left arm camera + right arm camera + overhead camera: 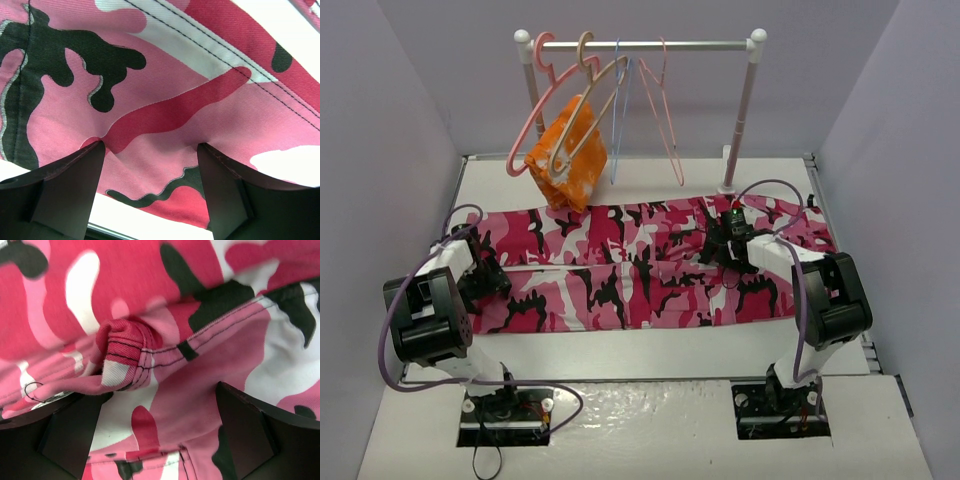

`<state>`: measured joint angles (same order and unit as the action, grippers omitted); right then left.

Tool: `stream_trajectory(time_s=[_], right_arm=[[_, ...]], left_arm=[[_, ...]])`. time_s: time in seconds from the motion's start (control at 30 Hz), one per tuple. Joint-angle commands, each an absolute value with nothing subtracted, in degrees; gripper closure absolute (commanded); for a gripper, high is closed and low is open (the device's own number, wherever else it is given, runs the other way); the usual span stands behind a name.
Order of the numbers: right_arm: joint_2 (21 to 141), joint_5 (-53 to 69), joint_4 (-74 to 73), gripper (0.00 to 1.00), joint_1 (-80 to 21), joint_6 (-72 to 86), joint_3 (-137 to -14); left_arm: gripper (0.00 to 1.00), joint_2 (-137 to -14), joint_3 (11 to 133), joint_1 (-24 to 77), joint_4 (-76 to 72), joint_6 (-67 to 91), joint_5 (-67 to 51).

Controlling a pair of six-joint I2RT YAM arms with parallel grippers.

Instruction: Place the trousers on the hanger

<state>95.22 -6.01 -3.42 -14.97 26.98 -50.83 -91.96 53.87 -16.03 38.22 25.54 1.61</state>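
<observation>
The camouflage trousers (650,265) lie spread flat across the table, running left to right. The tan hanger (592,118) hangs tilted on the rail at the back, beside an orange-and-white cloth (568,155). My left gripper (488,276) is at the trousers' left end. In the left wrist view it (151,145) is open, with both fingertips (95,150) pressing into the fabric (165,90) near its edge. My right gripper (730,240) is over the right part. In the right wrist view it (160,390) is open above the cloth, with a bunched seam fold (125,355) by its left finger.
A white clothes rail (640,45) stands at the back on two posts. It carries a thick pink hanger (532,110) and thin blue (620,110) and pink wire hangers (665,120). Grey walls close in left and right. A strip of white table (640,350) shows in front of the trousers.
</observation>
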Motion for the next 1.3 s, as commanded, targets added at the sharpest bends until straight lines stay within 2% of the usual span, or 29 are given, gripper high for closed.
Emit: stream_trajectory(time_s=[0.0, 0.43, 0.67, 0.97, 1.27], right_arm=[[98.5, -7.9, -0.6, 0.08, -14.5, 29.9, -55.0], [101.8, -16.3, -2.3, 0.08, -10.8, 35.5, -61.0], [90.4, -11.1, -4.5, 0.08, -3.9, 32.9, -57.5], [79.0, -11.1, -10.2, 0.07, -1.8, 34.6, -50.4], [80.7, -9.2, -7.7, 0.07, -0.1, 35.8, -40.1]], left_arm=[[0.29, -93.1, 53.6, -15.4, 41.4, 23.7, 5.2], [0.29, -94.0, 53.6, -15.3, 41.6, 23.7, 4.9], [0.29, -90.3, 54.6, -15.2, 41.3, 24.2, 5.6], [0.28, -77.0, 51.5, -13.4, 34.7, 29.0, 1.0], [0.28, -88.9, 51.2, -13.3, 31.6, 33.3, -1.2]])
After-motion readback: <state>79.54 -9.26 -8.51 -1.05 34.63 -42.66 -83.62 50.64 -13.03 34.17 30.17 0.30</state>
